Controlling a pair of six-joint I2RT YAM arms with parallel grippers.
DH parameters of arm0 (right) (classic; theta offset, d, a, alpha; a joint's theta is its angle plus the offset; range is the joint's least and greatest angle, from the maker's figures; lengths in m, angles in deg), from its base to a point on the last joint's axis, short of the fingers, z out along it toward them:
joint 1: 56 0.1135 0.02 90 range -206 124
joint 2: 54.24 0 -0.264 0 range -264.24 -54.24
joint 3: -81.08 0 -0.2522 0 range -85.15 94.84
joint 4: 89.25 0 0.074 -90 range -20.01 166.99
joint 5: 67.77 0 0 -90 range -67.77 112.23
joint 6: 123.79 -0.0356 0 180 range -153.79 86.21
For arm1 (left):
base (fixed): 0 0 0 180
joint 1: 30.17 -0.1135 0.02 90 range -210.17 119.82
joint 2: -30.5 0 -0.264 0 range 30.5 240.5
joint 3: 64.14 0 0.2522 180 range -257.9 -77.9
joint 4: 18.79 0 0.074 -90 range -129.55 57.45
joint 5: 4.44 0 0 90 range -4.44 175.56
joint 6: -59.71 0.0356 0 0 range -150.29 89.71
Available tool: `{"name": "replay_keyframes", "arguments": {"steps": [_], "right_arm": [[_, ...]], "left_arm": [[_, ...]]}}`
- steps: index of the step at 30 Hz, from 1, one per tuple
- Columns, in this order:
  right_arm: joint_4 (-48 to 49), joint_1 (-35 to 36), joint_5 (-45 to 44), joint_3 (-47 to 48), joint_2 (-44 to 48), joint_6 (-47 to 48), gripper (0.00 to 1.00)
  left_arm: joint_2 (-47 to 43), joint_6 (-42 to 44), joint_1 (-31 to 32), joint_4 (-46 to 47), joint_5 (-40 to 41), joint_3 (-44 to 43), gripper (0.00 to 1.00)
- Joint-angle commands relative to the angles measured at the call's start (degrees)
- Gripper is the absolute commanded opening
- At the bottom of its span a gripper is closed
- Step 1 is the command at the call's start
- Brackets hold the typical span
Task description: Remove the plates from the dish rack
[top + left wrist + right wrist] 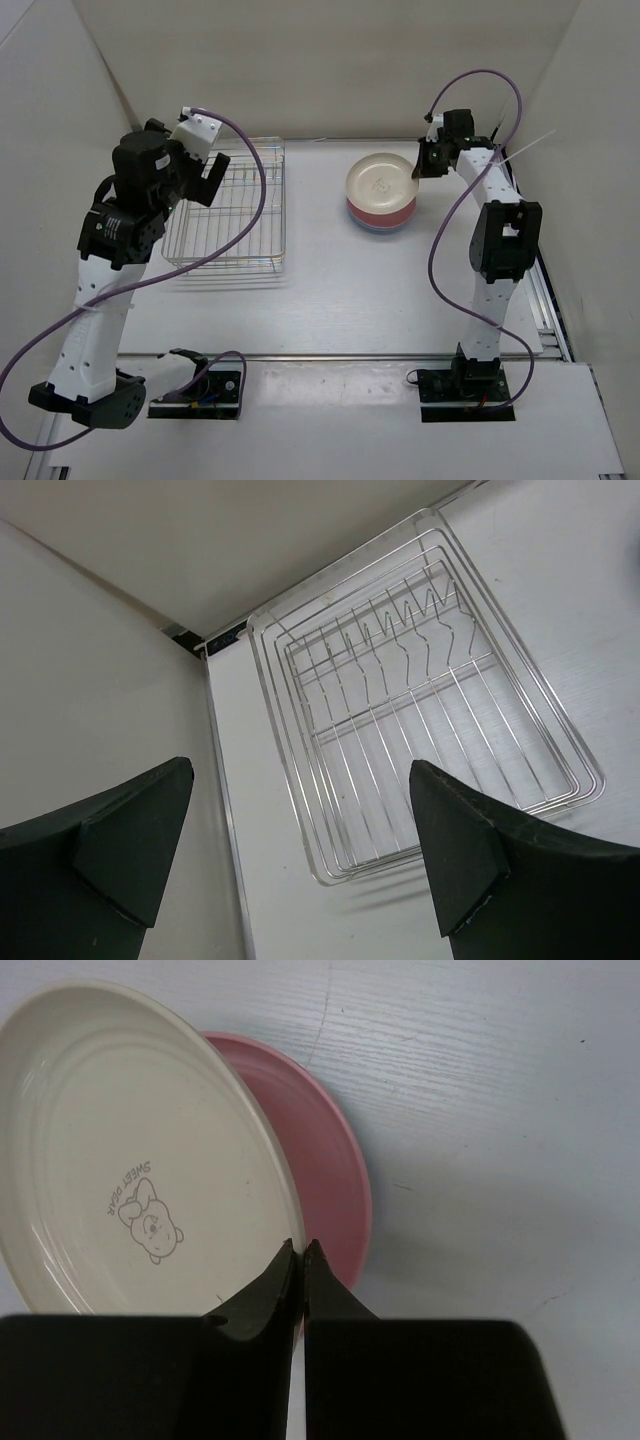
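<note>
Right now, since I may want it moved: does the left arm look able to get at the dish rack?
Probably yes: the left end effector hangs open over the empty dish rack, nothing in between.

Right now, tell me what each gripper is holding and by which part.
The left gripper is open above the dish rack; the right gripper is shut on the cream plate's rim.

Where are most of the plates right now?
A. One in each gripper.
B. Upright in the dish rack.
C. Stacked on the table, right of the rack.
C: most of the plates sit in one stack on the table, the cream one is held above it, and the dish rack holds none.
</note>
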Motion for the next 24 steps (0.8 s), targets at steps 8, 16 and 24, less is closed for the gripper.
{"name": "replay_keyframes", "arguments": {"steps": [8,16,24], "right_arm": [[2.4,1.1,-0.4,1.4,-3.6,-1.4,0.00],[1.8,1.6,-1.0,1.4,-5.3,-0.9,0.00],[1.3,1.6,-2.2,2.0,-5.9,-0.9,0.00]], "left_arm": [[-2.5,-2.6,-2.6,-2.4,-6.1,-2.6,1.00],[-2.5,-2.6,-2.6,-2.9,-7.2,-4.9,1.00],[-2.5,-2.6,-2.6,-3.4,-8.2,-4.9,1.00]]}}
